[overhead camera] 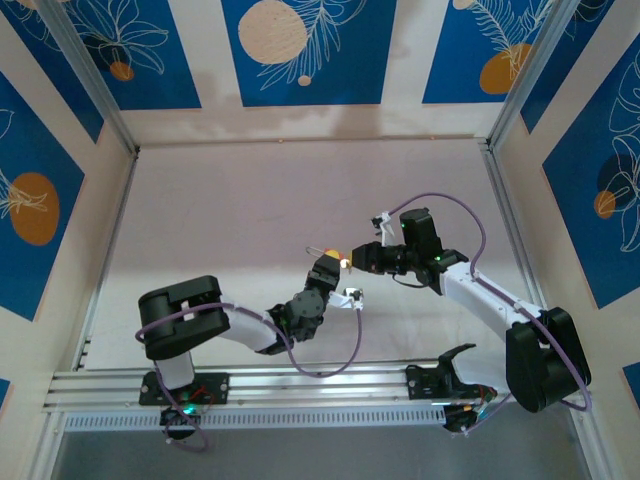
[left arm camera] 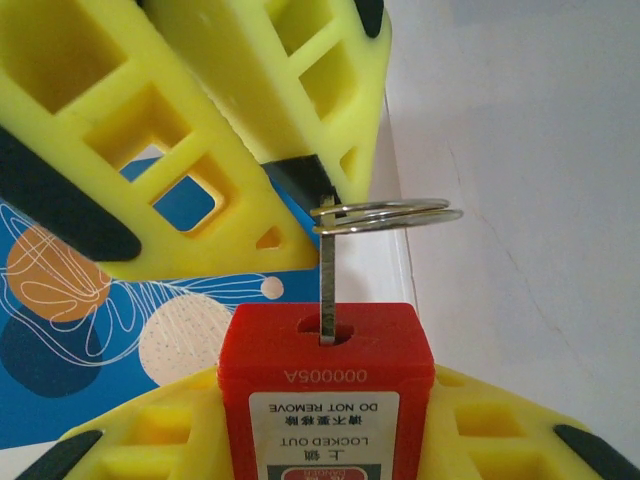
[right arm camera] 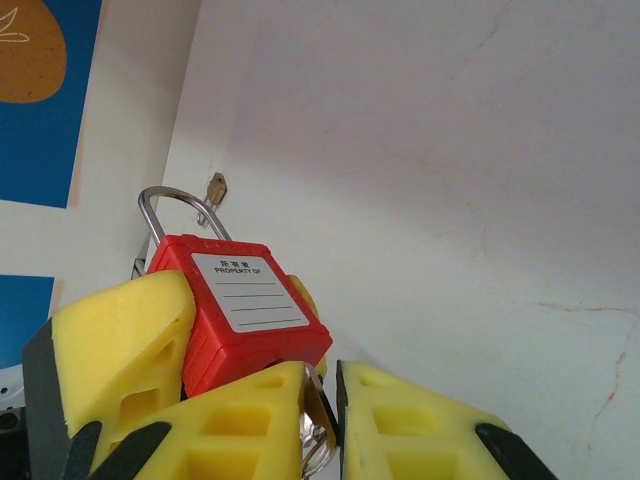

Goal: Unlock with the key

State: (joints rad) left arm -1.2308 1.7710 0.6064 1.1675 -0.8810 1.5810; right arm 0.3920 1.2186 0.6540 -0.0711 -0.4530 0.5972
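Pale counter [overhead camera: 250, 200], evenly lit. Cream walls [overhead camera: 210, 60] far, left, right, carrying blue floral panels [overhead camera: 350, 60]. Aluminium posts [overhead camera: 90, 75] at far corners. Slotted rail [overhead camera: 300, 382] along near edge.

A pale, faintly scuffed table [overhead camera: 250, 200] carries an aluminium rail [overhead camera: 300, 385] along its near edge

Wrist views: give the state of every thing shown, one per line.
padlock: gripped, shackle down in the body, looks locked.
key: blade in the keyhole, head not yet pinched.
left gripper: shut on the padlock.
right gripper: part open around the key.
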